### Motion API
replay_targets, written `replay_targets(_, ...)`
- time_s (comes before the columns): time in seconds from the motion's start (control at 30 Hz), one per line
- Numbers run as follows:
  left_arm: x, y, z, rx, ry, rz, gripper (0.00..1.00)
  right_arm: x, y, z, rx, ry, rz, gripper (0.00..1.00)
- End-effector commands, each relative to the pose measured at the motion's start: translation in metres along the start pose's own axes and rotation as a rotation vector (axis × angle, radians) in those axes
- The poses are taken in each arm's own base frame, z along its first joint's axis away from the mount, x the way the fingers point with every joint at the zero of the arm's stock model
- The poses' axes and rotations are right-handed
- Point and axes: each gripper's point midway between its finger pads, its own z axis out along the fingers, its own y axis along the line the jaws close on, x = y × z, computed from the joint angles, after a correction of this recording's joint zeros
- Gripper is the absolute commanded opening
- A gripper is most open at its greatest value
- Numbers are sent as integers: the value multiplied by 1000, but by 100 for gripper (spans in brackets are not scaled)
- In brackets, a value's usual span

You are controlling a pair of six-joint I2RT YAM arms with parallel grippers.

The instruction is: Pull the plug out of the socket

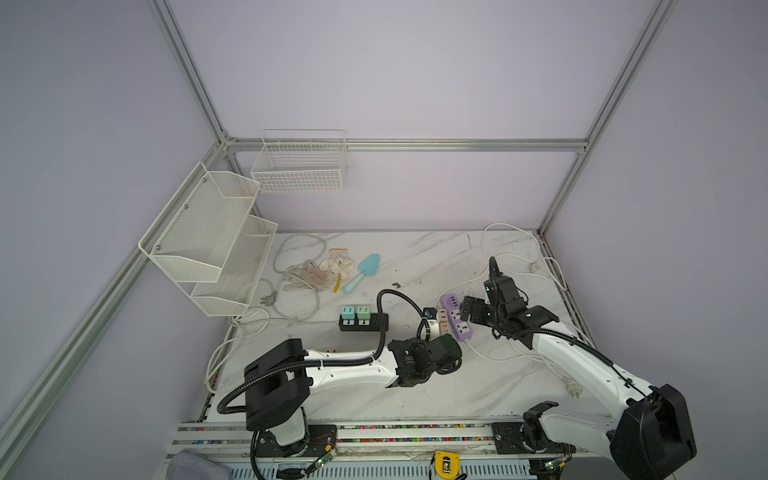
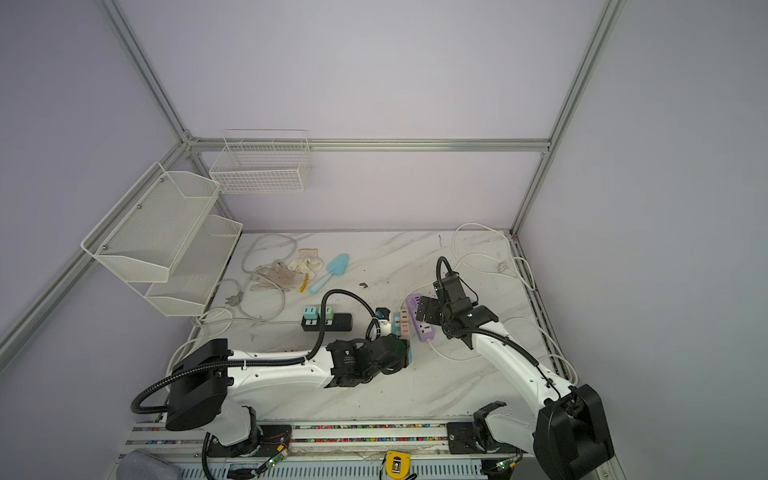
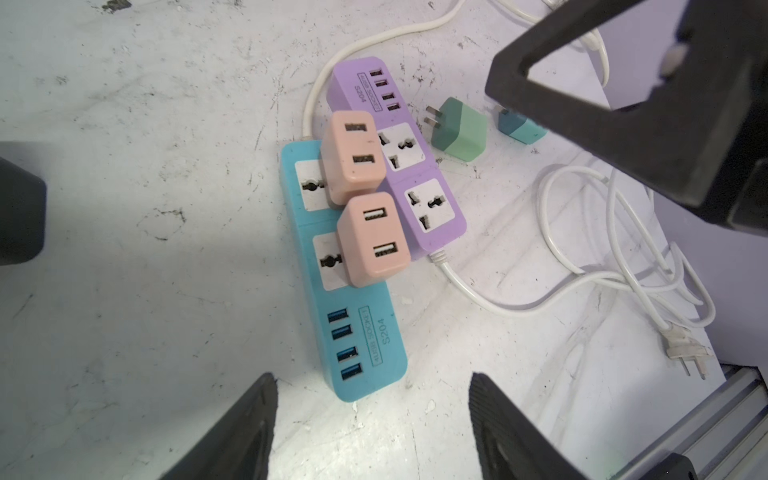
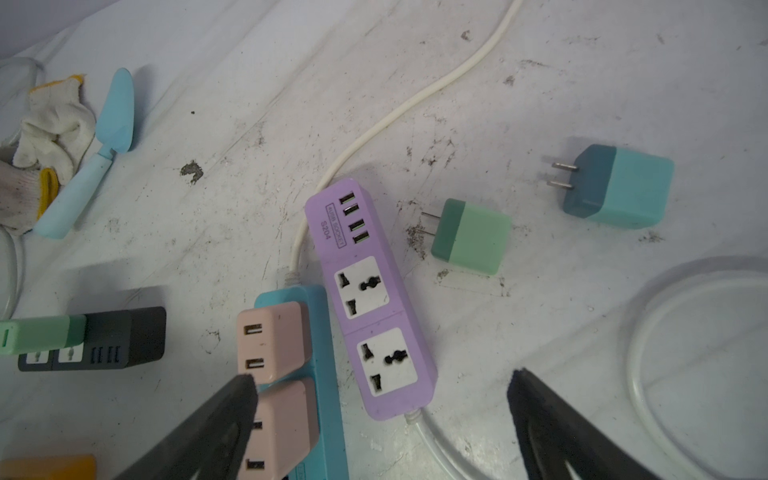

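A blue power strip lies on the marble table with two pink plugs seated in its sockets. Beside it, touching, lies a purple strip with both sockets bare. A green plug and a teal plug lie loose near it. A black strip holds a teal plug and a green plug. My left gripper hangs open over the blue strip's USB end, holding nothing. My right gripper is open above the purple strip, one finger over the pink plugs.
White cables loop on the right of the table, one ending in a loose plug. Work gloves and a blue trowel lie at the back left. Wire racks hang on the left wall.
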Motion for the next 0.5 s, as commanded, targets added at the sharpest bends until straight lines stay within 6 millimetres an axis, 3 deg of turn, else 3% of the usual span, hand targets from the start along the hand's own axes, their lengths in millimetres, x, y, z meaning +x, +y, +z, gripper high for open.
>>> replay_targets(0.0,-11,19,7,27,-20,-23,70,8,3,-4,56,23,-22,98)
replay_targets(0.3,-30,50,31,95,-18,-133,62,40,29,-6,83,64,-93,97)
replay_targets(0.47,-37,50,44,142,-25,-165,61,58,40,-6,47,89,-89,95)
